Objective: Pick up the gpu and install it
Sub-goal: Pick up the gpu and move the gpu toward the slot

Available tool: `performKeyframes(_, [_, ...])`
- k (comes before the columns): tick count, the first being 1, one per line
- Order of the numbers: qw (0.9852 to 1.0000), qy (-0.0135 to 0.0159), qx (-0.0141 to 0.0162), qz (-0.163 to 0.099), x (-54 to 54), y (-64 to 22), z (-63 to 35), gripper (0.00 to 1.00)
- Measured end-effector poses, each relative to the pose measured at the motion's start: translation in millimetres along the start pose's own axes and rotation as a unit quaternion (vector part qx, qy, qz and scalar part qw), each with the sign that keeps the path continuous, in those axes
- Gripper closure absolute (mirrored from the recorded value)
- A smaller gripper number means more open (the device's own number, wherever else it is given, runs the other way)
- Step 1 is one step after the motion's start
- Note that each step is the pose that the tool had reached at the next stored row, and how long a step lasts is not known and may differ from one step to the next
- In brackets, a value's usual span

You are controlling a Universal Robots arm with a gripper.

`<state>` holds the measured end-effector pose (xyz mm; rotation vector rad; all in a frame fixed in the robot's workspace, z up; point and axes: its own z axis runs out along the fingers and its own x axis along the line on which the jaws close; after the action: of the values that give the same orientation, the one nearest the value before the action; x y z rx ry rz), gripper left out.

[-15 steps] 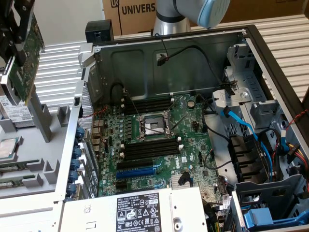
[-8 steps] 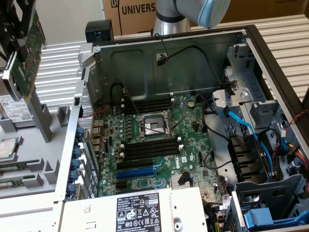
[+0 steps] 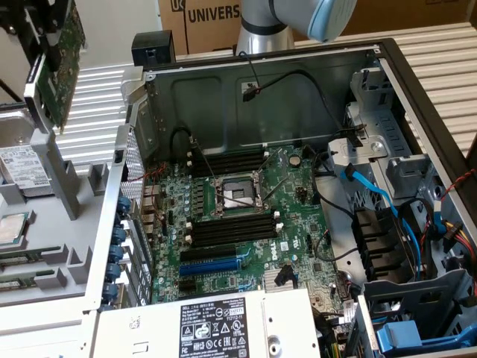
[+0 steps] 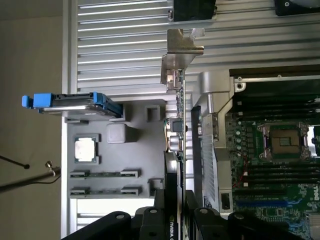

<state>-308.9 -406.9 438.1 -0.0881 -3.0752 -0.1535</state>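
Carrying stage of the task: the gpu (image 4: pixel 176 125), a small green circuit card with a black cooler shroud and a silver metal end bracket, is held edge-on in the black gripper (image 4: pixel 173 200). The gripper's fingers (image 4: pixel 160 205) are pinched against the card's two faces at the end opposite the bracket. The card is seen lifted clear of the grey moulded tray (image 4: pixel 145 130), above the tray's edge nearest the open metal computer case (image 3: pixel 223 89). It is well apart from the large green motherboard (image 3: pixel 246 216) lying on the floor of that case. Pick-up is judged complete and installation not yet made. For seating, the card's contact edge would have to be brought parallel to a long blue expansion slot (image 3: pixel 212 265) near the motherboard's edge beside the case's perforated wall, with the bracket turned toward that wall, and then pressed down squarely. One gpu, one gripper and one motherboard are counted. In the tray, one square silver processor chip (image 4: pixel 85 149), two thin memory sticks (image 4: pixel 102 174) and one drive in a blue carrier (image 4: pixel 75 102) are counted.
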Motion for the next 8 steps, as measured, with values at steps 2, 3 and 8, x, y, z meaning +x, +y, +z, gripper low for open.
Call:
performKeyframes(2, [1.0000, 0.0001, -0.0014, -0.001, -7.8, 0.9, -5.5, 0.74])
performKeyframes(3, [1.0000, 0.0002, -0.0016, -0.001, -11.5, 1.3, -7.9, 0.74])
performKeyframes(8, [1.0000, 0.0036, -0.0016, -0.002, -27.2, 2.9, -15.6, 0.74])
